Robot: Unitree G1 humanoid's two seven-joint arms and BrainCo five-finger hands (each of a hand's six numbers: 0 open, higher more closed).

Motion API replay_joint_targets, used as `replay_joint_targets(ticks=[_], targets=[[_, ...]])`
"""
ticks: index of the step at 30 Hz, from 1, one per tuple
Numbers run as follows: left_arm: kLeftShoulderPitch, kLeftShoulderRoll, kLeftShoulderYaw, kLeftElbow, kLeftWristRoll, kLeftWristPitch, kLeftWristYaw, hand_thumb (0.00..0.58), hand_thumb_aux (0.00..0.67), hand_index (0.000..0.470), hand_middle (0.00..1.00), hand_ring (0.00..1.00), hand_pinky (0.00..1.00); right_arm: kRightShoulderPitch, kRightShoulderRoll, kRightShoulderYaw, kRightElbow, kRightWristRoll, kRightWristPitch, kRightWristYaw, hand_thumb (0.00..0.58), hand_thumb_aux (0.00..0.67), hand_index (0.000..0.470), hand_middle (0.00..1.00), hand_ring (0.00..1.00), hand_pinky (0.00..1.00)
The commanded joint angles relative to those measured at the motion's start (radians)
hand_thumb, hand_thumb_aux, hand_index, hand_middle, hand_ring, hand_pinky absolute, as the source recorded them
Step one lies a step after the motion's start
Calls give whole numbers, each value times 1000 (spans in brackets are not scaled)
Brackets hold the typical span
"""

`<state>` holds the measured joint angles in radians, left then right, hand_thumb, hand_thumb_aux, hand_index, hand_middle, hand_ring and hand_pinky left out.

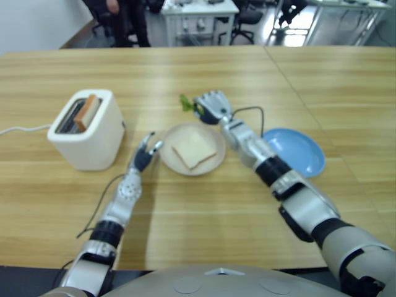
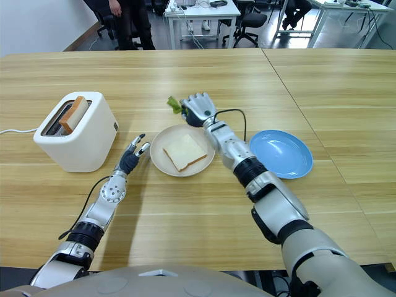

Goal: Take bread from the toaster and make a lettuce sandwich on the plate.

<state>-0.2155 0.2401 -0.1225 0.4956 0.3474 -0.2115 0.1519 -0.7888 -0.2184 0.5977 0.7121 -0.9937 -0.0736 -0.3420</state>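
The wooden table is carrying everything. The white toaster is standing toward its left edge, roughly midway between the near and far edges, with its pale cord trailing off over the left edge. One slice of toast is sticking up out of the toaster's slot.

A blue plate is sitting right of the table's middle, with the right forearm passing along its left side. A beige plate is lying near the middle of the table, between the toaster and the blue plate and well apart from each. A single slice of bread is lying flat in its centre, turned at a slant.

The right hand is hanging just beyond the far rim of the beige plate with its fingers curled, gripping a piece of lettuce. The green leaf is poking out on the hand's left side, toward the toaster.

The left hand is resting low over the table in the gap between the toaster and the beige plate. Its fingers are stretched out and spread, holding nothing, and the fingertips are pointing toward the plate's left rim without touching it.
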Motion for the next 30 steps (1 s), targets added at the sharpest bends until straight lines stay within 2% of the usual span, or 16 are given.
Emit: replay_joint_targets(ticks=[1, 8, 19, 20, 21, 22, 30], targets=[[0, 5, 1, 7, -3, 0, -7, 0, 0, 0, 0, 0, 0, 82, 24, 65, 65, -8, -32, -15, 580, 670, 460, 1000, 1000, 1000], [2, -2, -4, 5, 2, 6, -3, 0, 0, 0, 0, 0, 0, 241, -6, 92, 29, 5, -61, -9, 580, 670, 460, 1000, 1000, 1000], [7, -3, -8, 7, 7, 9, -1, 0, 0, 0, 0, 0, 0, 306, -64, 81, -128, -2, -36, 24, 580, 670, 460, 1000, 1000, 1000], [7, -2, -8, 7, 7, 9, -2, 0, 0, 0, 0, 0, 0, 310, -68, 79, -149, -3, -30, 33, 532, 478, 328, 827, 827, 827], [8, -2, -8, 6, 7, 10, -2, 0, 0, 0, 0, 0, 0, 317, -73, 74, -173, 2, -28, 42, 334, 234, 161, 227, 227, 227], [8, -2, -8, 5, 8, 11, -2, 0, 0, 0, 0, 0, 0, 326, -78, 69, -198, 10, -28, 55, 0, 0, 0, 0, 0, 0], [17, 8, -1, -6, 11, 12, 4, 0, 0, 0, 0, 0, 0, 398, -168, 29, -531, -39, 52, 199, 0, 0, 0, 0, 0, 0]])
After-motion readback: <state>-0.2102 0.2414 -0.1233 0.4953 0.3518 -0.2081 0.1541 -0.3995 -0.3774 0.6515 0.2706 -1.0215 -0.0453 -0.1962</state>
